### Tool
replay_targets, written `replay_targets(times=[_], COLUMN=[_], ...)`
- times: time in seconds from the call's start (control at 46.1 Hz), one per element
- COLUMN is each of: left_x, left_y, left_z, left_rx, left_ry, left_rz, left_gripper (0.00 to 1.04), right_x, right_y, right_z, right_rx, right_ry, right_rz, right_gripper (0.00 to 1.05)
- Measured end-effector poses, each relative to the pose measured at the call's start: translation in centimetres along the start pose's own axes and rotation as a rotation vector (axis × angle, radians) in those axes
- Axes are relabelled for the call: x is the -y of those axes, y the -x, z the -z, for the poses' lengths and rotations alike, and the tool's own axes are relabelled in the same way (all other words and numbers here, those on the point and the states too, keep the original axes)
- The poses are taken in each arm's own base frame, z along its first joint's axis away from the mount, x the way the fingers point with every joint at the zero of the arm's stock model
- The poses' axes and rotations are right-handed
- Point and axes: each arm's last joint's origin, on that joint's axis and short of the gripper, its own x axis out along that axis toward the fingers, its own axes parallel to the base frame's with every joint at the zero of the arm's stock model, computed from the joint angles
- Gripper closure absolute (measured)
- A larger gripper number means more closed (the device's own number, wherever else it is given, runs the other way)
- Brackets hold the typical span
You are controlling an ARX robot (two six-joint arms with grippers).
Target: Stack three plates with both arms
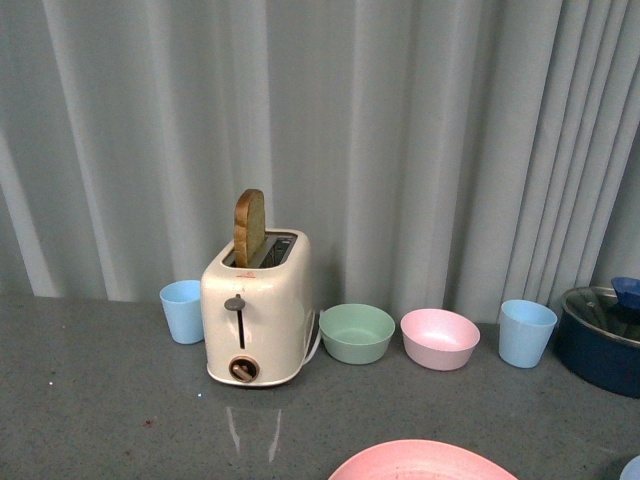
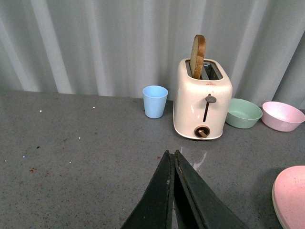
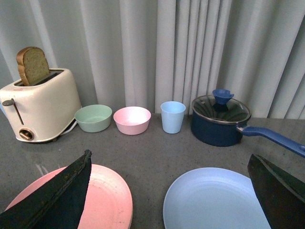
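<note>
Hanging empty, the left gripper (image 2: pixel 171 162) was seen closed, the right gripper (image 3: pixel 169 155) spread wide. The pink plate (image 3: pixel 107 195) was found at nine o'clock of the blue plate (image 3: pixel 214 200). Lying flat, either rim could be shoved instead of gripped.

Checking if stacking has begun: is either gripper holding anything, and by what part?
Nothing is held: the left gripper is shut and empty, the right gripper open and empty.
</note>
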Motion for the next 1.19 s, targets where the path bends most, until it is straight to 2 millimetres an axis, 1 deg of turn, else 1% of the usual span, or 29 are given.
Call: replay_targets(times=[0.174, 0.282, 1.085, 1.15, 1.193], left_x=[0.0, 0.0, 0.0, 0.0, 0.0], left_y=[0.7, 1.1, 2.8, 3.5, 3.9], left_z=[0.5, 0.3, 0.3, 0.7, 0.7], left_rx=[0.002, 0.034, 0.037, 0.004, 0.019], left_ry=[0.0, 0.0, 0.0, 0.0, 0.0], left_rz=[0.001, 0.001, 0.001, 0.003, 0.002], left_gripper=[1.01, 1.01, 1.01, 1.01, 1.01], right_x=[0.0, 0.0, 0.0, 0.0, 0.0], right_y=[0.0, 0.0, 0.0, 0.0, 0.0], right_z=[0.0, 0.0, 0.0, 0.0, 0.0], right_rx=[0.0, 0.0, 0.0, 0.0, 0.0], right_ry=[0.0, 0.0, 0.0, 0.0, 0.0], right_rz=[0.0, 0.0, 0.0, 0.0, 0.0], right_gripper=[0.07, 0.07, 0.07, 0.07, 0.07])
